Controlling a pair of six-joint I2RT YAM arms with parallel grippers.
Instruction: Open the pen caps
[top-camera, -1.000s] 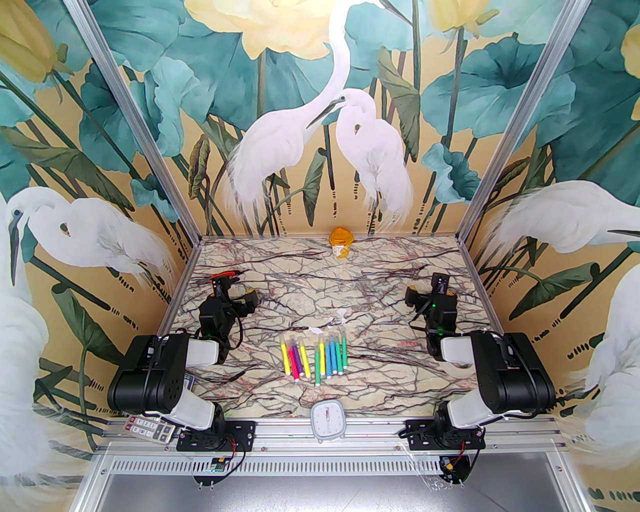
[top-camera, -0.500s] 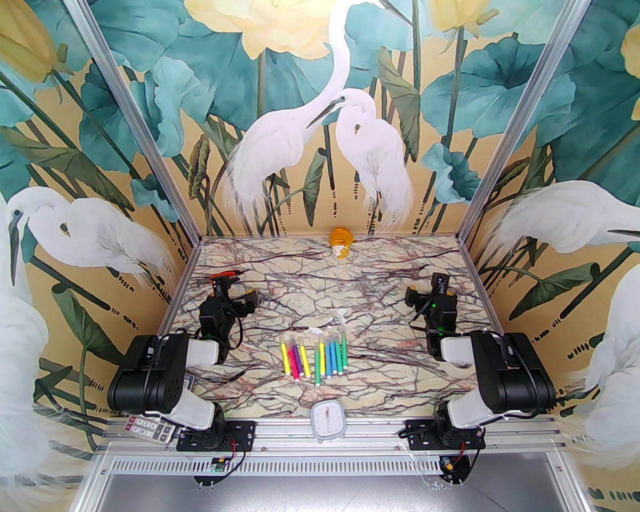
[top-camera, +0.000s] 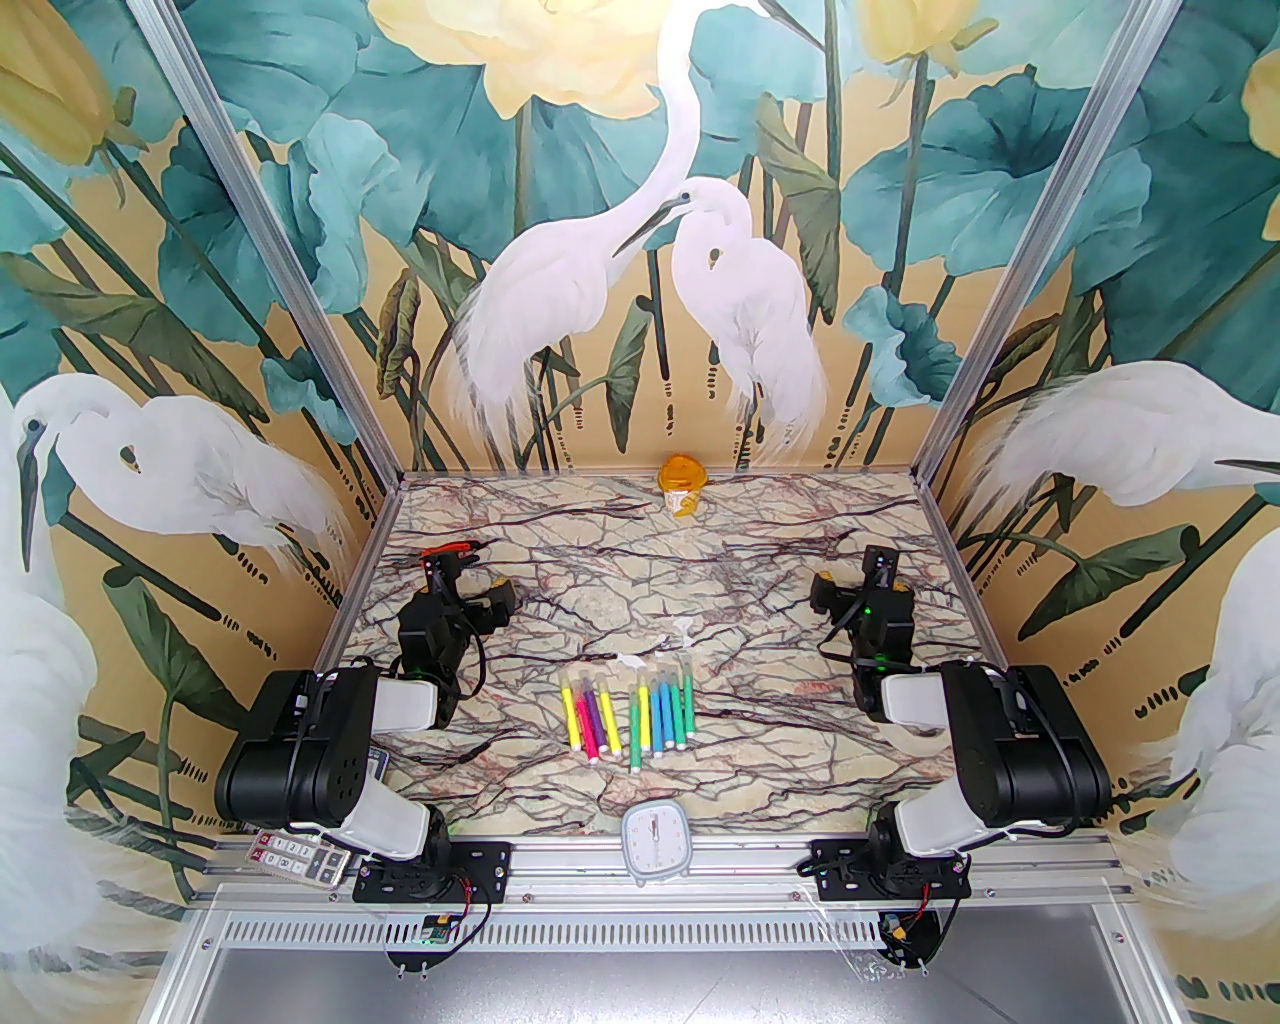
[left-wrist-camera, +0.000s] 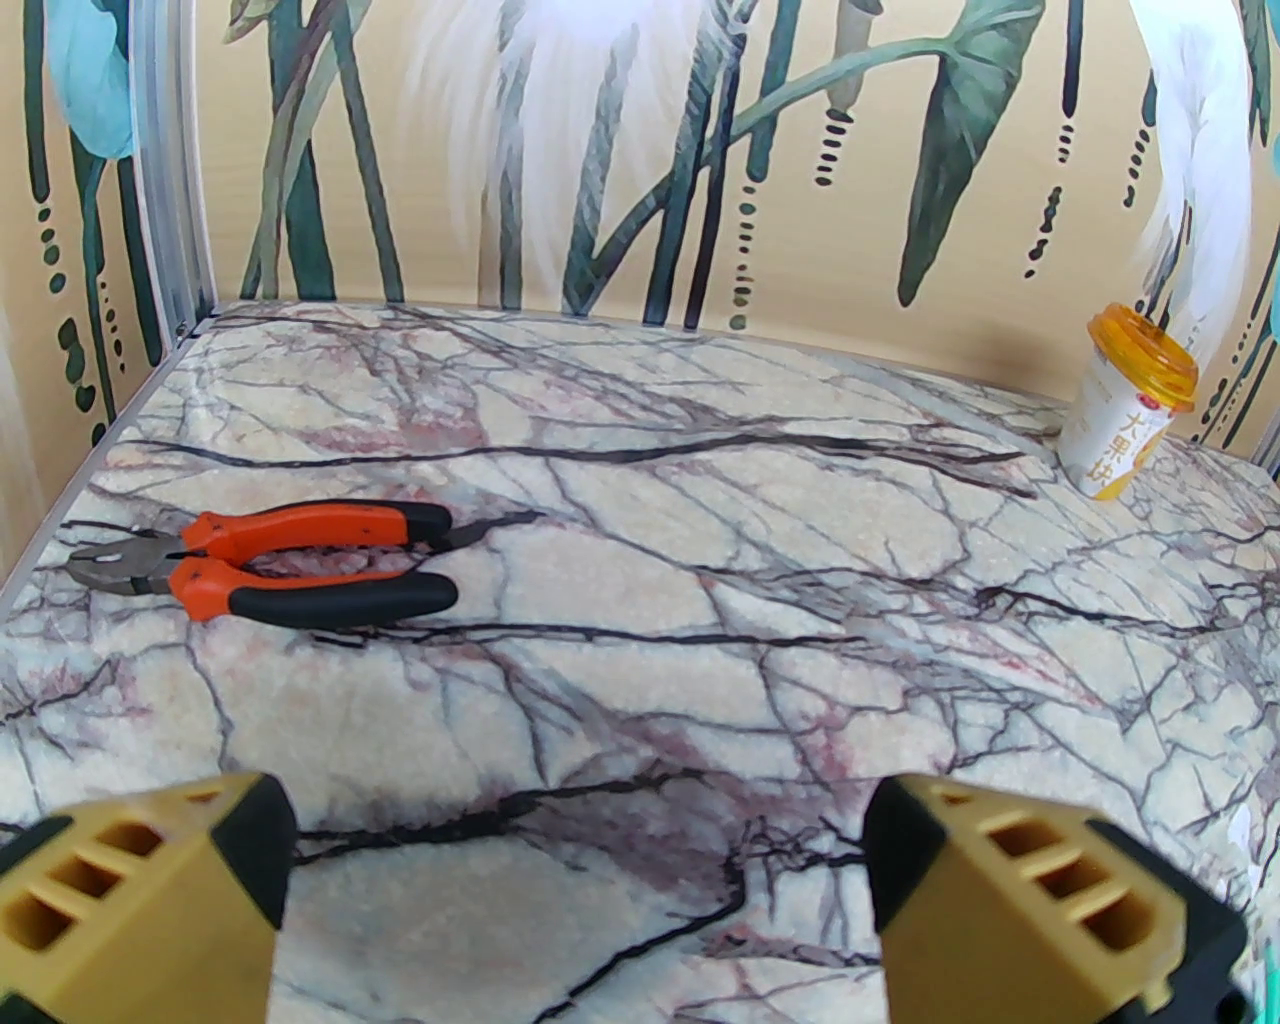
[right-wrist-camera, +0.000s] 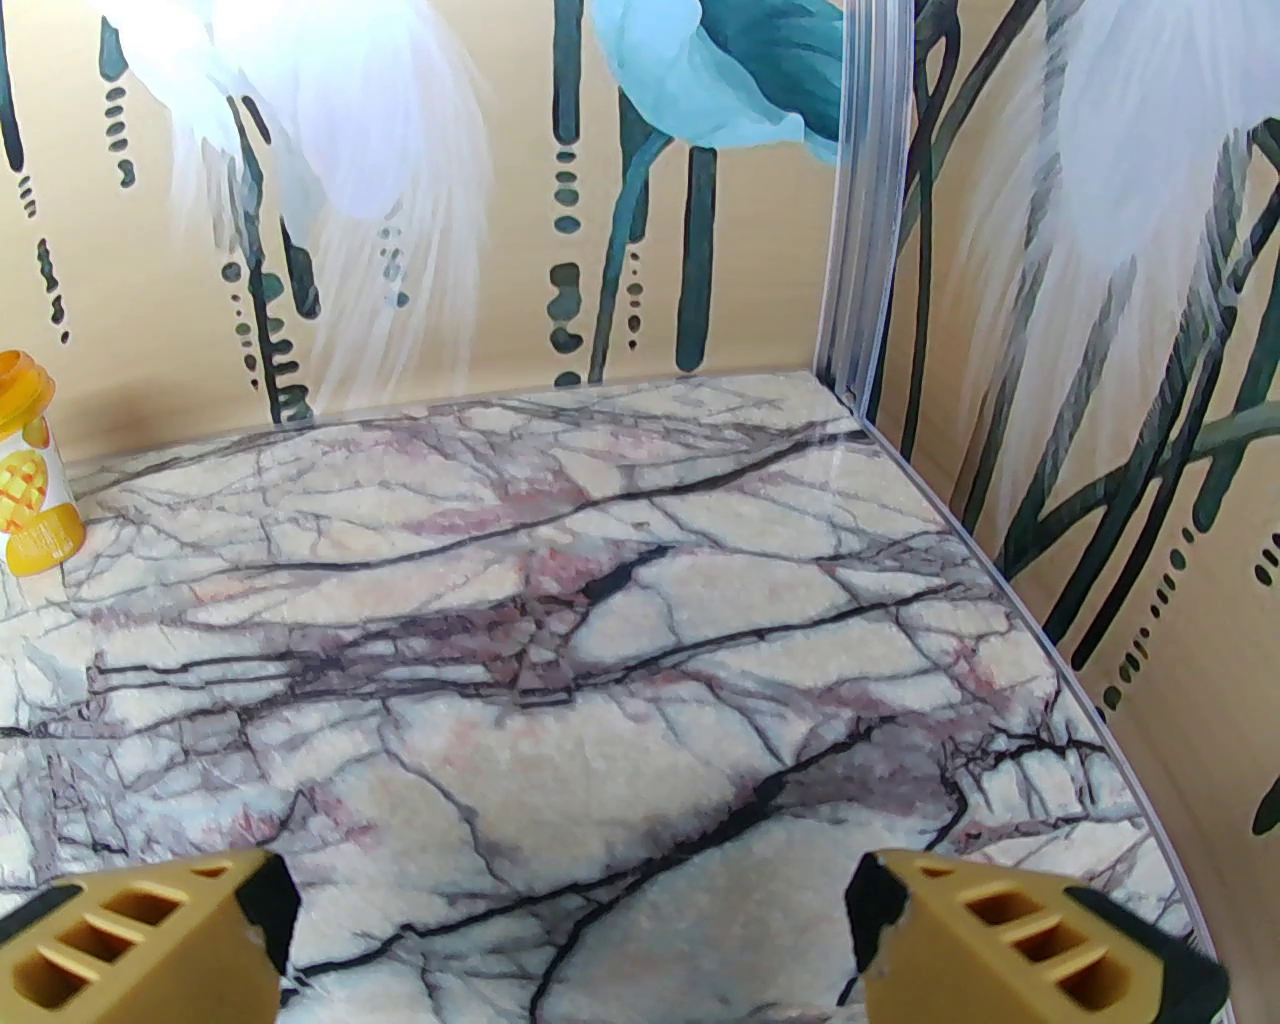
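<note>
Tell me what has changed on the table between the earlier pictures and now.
Nothing has visibly changed. Both arms keep their pose with jaws open, and the short bright felt pens lie in the same row in the middle of the marble-patterned table.

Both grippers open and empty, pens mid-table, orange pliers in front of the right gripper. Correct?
No: the orange pliers lie in front of the left gripper, as the left wrist view shows. The rest holds: it and the right gripper are open and empty, and the pens lie mid-table.
</note>
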